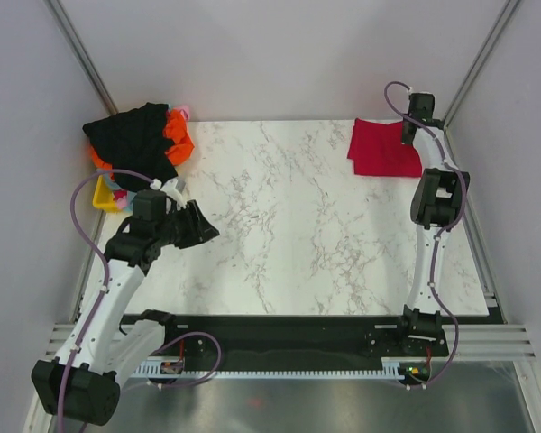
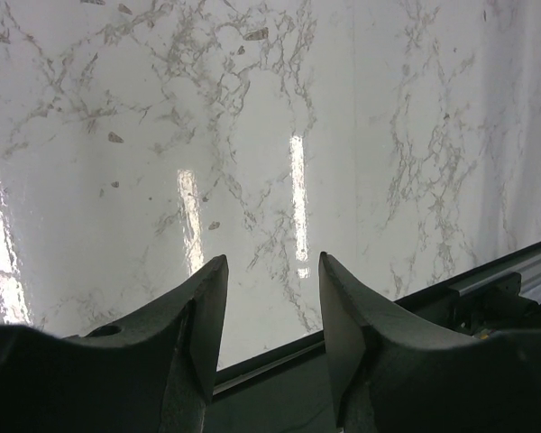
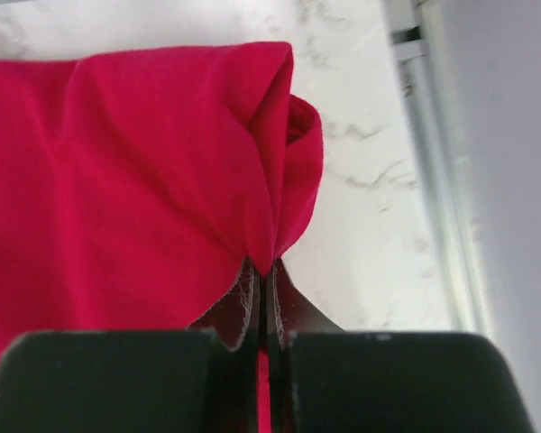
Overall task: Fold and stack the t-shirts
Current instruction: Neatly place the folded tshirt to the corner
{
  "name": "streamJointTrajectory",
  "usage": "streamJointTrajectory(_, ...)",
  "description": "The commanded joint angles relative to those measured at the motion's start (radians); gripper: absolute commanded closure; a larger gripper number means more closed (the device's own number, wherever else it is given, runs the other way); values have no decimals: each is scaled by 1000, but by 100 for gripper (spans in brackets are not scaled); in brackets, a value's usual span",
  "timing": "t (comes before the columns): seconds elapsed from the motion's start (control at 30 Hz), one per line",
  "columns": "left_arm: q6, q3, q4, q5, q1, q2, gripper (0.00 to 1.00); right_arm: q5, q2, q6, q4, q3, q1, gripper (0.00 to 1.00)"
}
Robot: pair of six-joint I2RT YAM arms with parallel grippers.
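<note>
A folded crimson red t-shirt [image 1: 379, 149] lies at the far right of the table. My right gripper [image 1: 413, 133] sits at its right edge, shut on a pinched fold of the red t-shirt [image 3: 144, 180]; the cloth bunches up just above the jaws of the right gripper [image 3: 264, 271]. A heap of t-shirts stands at the far left: a black one [image 1: 131, 140] on top, an orange one [image 1: 176, 137] beside it, a bit of pink [image 1: 184, 113] behind. My left gripper [image 1: 198, 225] is open and empty above bare table, its fingers [image 2: 207, 307] apart.
A small yellow bin [image 1: 104, 194] stands at the left edge under the heap. The marble table [image 1: 288, 225] is walled on three sides. A metal rail [image 3: 437, 180] runs along the right edge. The table's near edge [image 2: 433, 289] shows beyond my left fingers.
</note>
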Motion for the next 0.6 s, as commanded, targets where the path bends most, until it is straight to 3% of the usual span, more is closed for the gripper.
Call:
streamJointTrajectory(0.0,36,-8,17,-21,0,-4,48,191,49,-197,73,83,22,100)
streamJointTrajectory(0.2,32,-8,17,-29,-2,17,48,202,47,-238,268,8,-35,100)
streamJointTrajectory(0.47,32,-9,19,-35,-2,28,48,243,91,-321,436,43,-87,96)
streamJointTrajectory(0.53,32,-9,19,-34,-2,33,48,234,90,-295,440,58,-95,85)
streamJointTrajectory(0.57,32,-9,17,-32,-2,33,48,225,76,-286,444,49,-98,46)
